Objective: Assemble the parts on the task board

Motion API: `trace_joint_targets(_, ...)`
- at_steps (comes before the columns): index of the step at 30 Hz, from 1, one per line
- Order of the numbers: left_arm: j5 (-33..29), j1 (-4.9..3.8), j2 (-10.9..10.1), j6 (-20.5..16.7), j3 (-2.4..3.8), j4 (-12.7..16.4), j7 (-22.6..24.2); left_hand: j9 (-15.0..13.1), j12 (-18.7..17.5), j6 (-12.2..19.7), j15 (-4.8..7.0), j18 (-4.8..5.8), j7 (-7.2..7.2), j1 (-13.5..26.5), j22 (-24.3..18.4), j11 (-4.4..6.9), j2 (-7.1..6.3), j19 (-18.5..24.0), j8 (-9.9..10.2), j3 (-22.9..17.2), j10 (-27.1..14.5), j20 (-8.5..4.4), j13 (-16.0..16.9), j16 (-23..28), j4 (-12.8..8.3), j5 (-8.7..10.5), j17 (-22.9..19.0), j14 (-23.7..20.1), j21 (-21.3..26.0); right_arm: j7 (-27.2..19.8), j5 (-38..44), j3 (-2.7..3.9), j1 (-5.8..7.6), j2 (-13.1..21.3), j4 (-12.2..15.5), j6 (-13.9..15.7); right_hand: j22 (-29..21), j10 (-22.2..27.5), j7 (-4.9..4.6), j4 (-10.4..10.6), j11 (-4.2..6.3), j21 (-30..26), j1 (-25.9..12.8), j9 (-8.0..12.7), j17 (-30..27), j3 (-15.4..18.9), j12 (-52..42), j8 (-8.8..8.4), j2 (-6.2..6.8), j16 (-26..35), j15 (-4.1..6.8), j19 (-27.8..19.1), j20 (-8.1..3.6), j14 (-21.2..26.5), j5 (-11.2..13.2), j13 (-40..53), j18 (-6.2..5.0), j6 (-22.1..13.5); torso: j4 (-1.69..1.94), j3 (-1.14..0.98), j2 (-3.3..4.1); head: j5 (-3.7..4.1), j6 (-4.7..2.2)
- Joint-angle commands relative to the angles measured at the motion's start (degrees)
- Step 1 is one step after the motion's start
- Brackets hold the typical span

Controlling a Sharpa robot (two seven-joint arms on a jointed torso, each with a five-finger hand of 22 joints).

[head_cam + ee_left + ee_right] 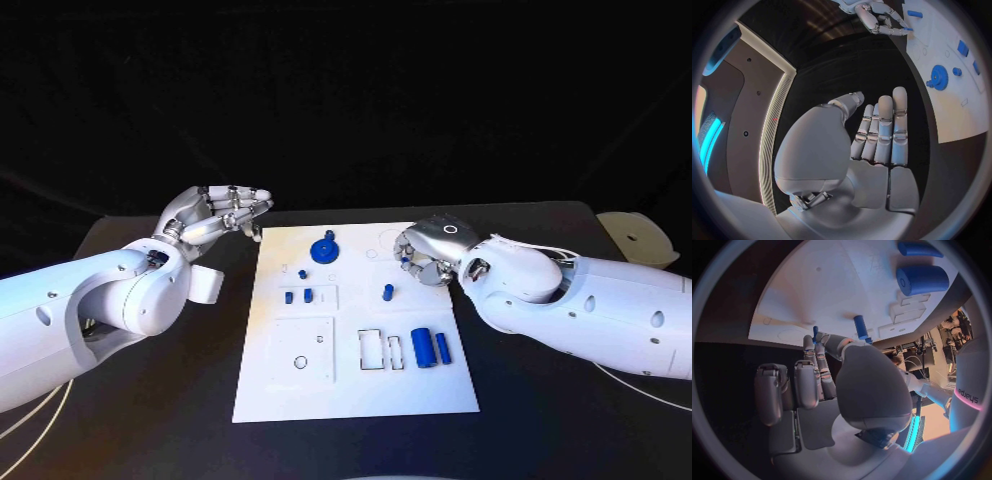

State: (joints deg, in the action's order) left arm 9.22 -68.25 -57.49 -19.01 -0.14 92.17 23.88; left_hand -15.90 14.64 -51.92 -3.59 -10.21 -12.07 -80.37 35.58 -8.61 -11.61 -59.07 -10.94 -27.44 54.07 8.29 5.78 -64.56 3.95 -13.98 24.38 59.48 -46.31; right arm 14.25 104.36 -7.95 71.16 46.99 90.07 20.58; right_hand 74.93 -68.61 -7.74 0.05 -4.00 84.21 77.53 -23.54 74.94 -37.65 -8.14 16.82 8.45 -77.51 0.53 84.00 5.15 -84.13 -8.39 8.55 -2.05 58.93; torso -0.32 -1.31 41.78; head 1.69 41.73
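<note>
The white task board (361,390) lies mid-table. On it a blue gear (325,250) sits near the far edge, with small blue pieces (297,296) closer in. A blue peg (387,292) stands near the middle, also visible in the right wrist view (861,326). A thick blue cylinder (423,347) and a thin one (443,347) lie at the right. My right hand (430,252) hovers over the board's far right part, pinching what looks like a small blue part (815,331) between thumb and fingertips. My left hand (219,213) is off the board's far left corner, fingers loosely curled, holding nothing (879,135).
Empty outlined slots (378,350) lie beside the cylinders, and a square plate with a hole (300,350) is on the board's left half. A pale round object (635,235) sits at the table's far right edge. Black table (548,430) surrounds the board.
</note>
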Motion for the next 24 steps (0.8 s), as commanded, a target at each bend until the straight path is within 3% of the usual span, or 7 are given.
trace_joint_targets(1,-0.4,-0.03,0.1,0.2,0.03,0.0,0.4,0.0,0.4,0.4,-0.01,-0.33,-0.14,-0.5,0.0,0.12,-0.09,-0.5,0.4,-0.3,-0.3,0.04,0.0,0.1,0.0,-0.14,-0.1,-0.3,0.2,-0.6,-0.5,0.17,0.13,0.7,1.3,2.7,11.3,-0.8,0.03,-0.4,0.23,0.3,-0.1,0.0,3.1,0.1,-0.1,0.38,-0.1,-0.3,0.35,3.7,-0.23,-3.8,-0.3,0.1,0.67,0.5,0.0,-0.03,0.0,-0.11,-0.03)
trace_joint_targets(9,-0.4,-0.03,0.3,0.3,0.03,-0.3,0.4,0.1,0.4,0.5,-0.04,-0.32,-0.18,-0.5,-0.1,0.08,-0.11,-0.4,0.5,-0.3,-0.4,0.06,-0.1,0.1,0.0,-0.13,-0.1,-0.4,0.2,-1.1,-2.1,0.72,0.42,2.8,6.8,4.8,11.3,-0.9,0.03,-0.4,0.23,0.4,-0.3,-0.1,3.1,0.1,-0.1,0.44,-0.02,-0.4,0.35,3.7,-0.23,-3.8,-0.3,0.1,0.68,0.6,-0.05,-0.01,-0.09,-0.27,-0.18)
trace_joint_targets(15,-0.6,-0.02,0.8,0.5,0.02,-0.9,0.4,0.1,0.4,0.5,-0.04,-0.32,-0.18,-0.5,-0.1,0.08,-0.11,-0.4,0.5,-0.3,-0.4,0.06,-0.1,0.1,0.0,-0.13,-0.1,-0.4,0.2,-1.8,-3.7,0.89,0.28,2.5,10.8,5.9,11.3,-0.9,0.03,-0.4,0.23,0.3,-0.3,-0.1,3.2,0.1,-0.1,0.45,-0.01,-0.4,0.35,3.7,-0.23,-3.8,-0.3,0.2,0.66,0.6,-0.06,-0.02,-0.27,-1.3,-0.25)
trace_joint_targets(19,-0.7,-0.02,1.4,0.6,0.02,-1.5,0.4,0.1,0.4,0.5,-0.04,-0.32,-0.18,-0.5,-0.1,0.08,-0.11,-0.4,0.5,-0.3,-0.4,0.06,-0.1,0.1,0.0,-0.13,-0.1,-0.4,0.2,-2.4,-4.5,0.92,-0.55,0.8,12.5,6.4,11.3,-0.9,0.03,-0.4,0.23,0.2,-0.3,-0.1,3.1,0.1,-0.1,0.46,-0.01,-0.4,0.35,3.7,-0.23,-3.8,-0.3,0.2,0.65,0.6,0.09,0.04,-0.29,-2.17,-0.21)
trace_joint_targets(20,-0.7,-0.02,1.7,0.6,0.01,-1.7,0.5,0.1,0.4,0.5,-0.04,-0.32,-0.18,-0.5,-0.1,0.08,-0.11,-0.4,0.5,-0.3,-0.4,0.06,-0.1,0.1,0.0,-0.13,-0.1,-0.4,0.2,-2.7,-4.7,0.92,-1.1,0.1,13.0,6.7,11.2,-0.9,0.02,-0.4,0.23,0.2,-0.3,-0.1,3.1,0.1,-0.1,0.46,-0.01,-0.4,0.35,3.6,-0.23,-3.8,-0.3,0.2,0.64,0.6,0.12,0.08,-0.3,-2.69,-0.11)
trace_joint_targets(24,-0.8,-0.03,2.9,0.7,0.01,-2.7,0.5,0.1,0.4,0.6,-0.08,-0.31,-0.21,-0.4,-0.1,0.05,-0.13,-0.4,0.5,-0.4,-0.5,0.09,-0.1,0.1,0.0,-0.12,-0.1,-0.4,0.3,-3.4,-4.9,0.92,-2.91,-1.5,13.7,7.1,11.2,-0.9,-0.01,-0.5,0.21,0.1,-0.3,-0.1,3.1,0.1,0.0,0.43,0.01,-0.4,0.34,3.6,-0.23,-3.8,-0.4,0.2,0.62,0.5,0.37,0.28,-0.41,-3.2,0.03)
